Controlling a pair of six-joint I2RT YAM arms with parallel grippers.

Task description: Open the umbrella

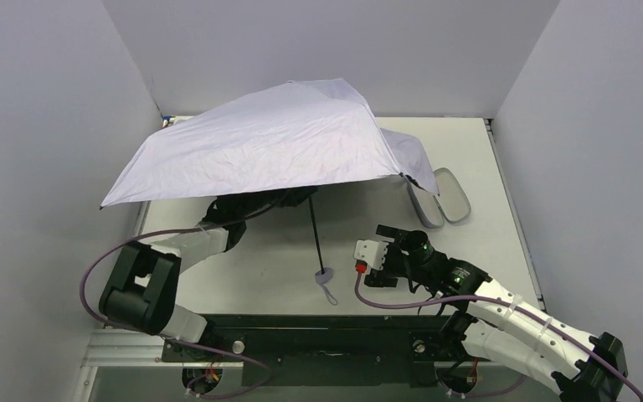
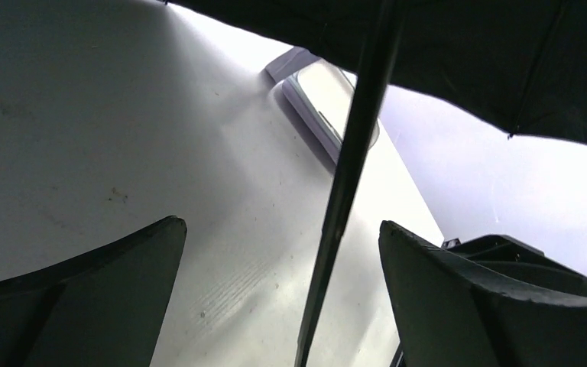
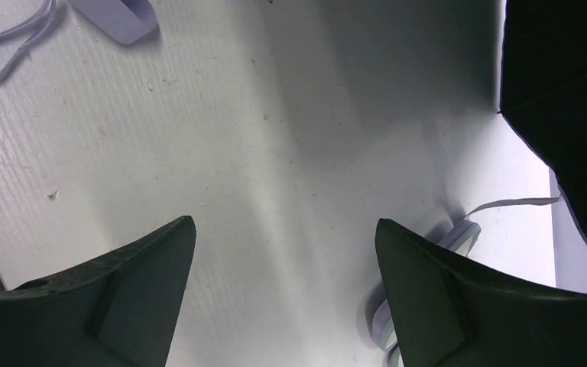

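Observation:
The umbrella (image 1: 276, 142) stands open. Its lavender-grey canopy is spread over the far left of the table. Its thin black shaft (image 1: 315, 234) slants down to the knob handle (image 1: 323, 274), which rests on the table with its wrist loop (image 1: 329, 293). My left gripper (image 2: 283, 223) is under the canopy and hidden in the top view. It is open, with the shaft (image 2: 355, 138) passing between its fingers and touching neither. My right gripper (image 1: 393, 234) is open and empty over bare table, right of the handle (image 3: 118, 19).
The pale lavender clamshell case (image 1: 439, 197) lies open at the right, by the canopy's edge, and shows in both wrist views (image 2: 325, 103) (image 3: 462, 233). The canopy's black inner side (image 3: 565, 76) hangs close on the right. Grey walls enclose the table.

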